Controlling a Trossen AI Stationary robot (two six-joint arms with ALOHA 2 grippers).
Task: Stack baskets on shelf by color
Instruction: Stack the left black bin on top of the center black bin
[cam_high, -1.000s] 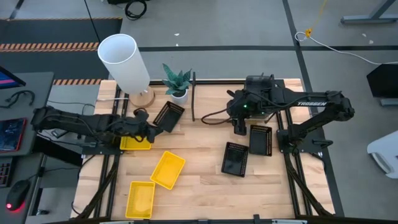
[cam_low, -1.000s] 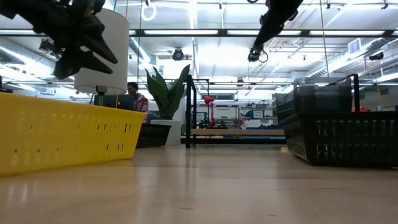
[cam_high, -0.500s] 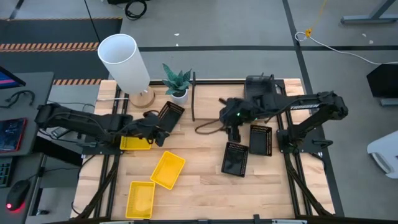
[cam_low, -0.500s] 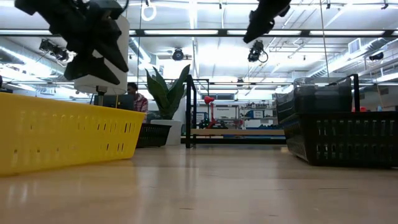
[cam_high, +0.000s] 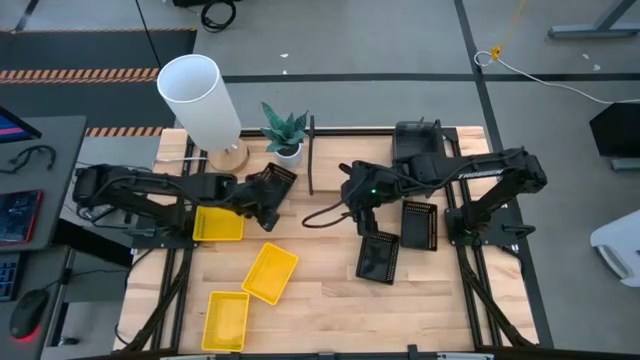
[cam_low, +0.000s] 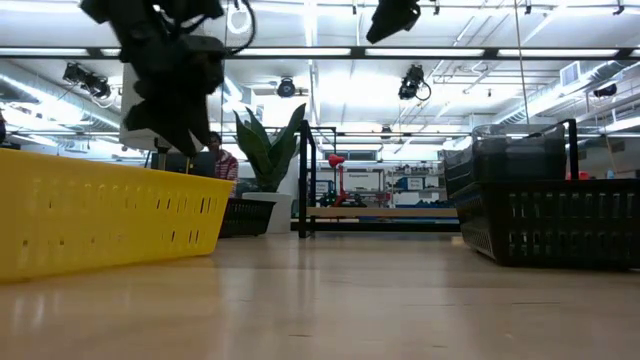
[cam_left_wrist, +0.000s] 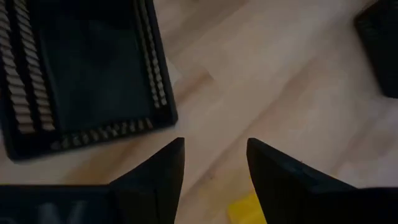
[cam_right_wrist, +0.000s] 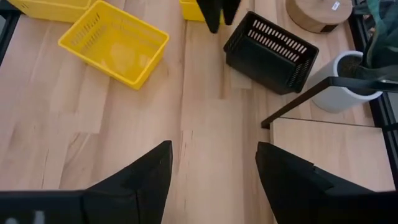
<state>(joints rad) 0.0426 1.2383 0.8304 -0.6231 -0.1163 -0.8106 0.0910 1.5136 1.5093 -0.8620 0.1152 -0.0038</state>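
- Two arms meet mid-frame; neither holds anything.
- Shelf (cam_high: 311, 155), upper centre, carries no basket.
- Left gripper (cam_high: 262, 208), fingers part open, is low beside the tilted black basket (cam_high: 271, 183); a skewed grasp could tip it.
- Right gripper (cam_high: 362, 212), fingers part open, hangs centre-right.
- Yellow baskets (cam_high: 270, 272) lie scattered lower left.

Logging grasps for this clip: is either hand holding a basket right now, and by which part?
Nothing is held. The left hand and the right hand are both open over bare wooden table.
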